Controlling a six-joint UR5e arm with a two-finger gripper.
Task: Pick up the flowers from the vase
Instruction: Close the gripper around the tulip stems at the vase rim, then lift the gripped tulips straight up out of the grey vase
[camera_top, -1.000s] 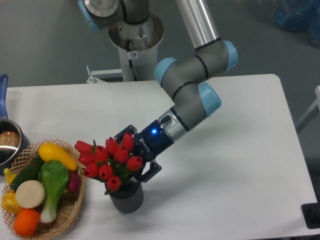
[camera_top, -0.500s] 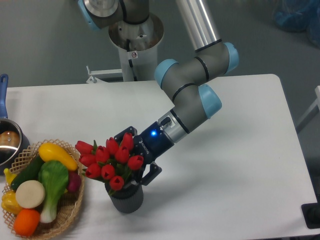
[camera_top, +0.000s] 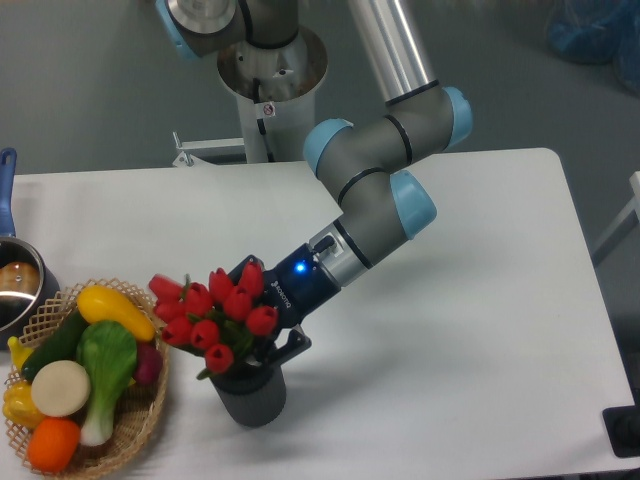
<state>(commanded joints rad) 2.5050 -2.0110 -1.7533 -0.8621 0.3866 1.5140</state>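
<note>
Flowers (camera_top: 215, 318) are sitting in the vase (camera_top: 250, 392) on the worktop (camera_top: 460, 330) while my end effector (camera_top: 262, 325) is open around their stems just above its mouth.

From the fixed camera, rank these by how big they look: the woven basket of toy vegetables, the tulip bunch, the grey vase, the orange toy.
1. Woven basket with its vegetables, largest.
2. Tulip bunch.
3. Grey vase, partly hidden by the tulips, so its rank below them is unsure.
4. Orange toy, smallest.
</note>
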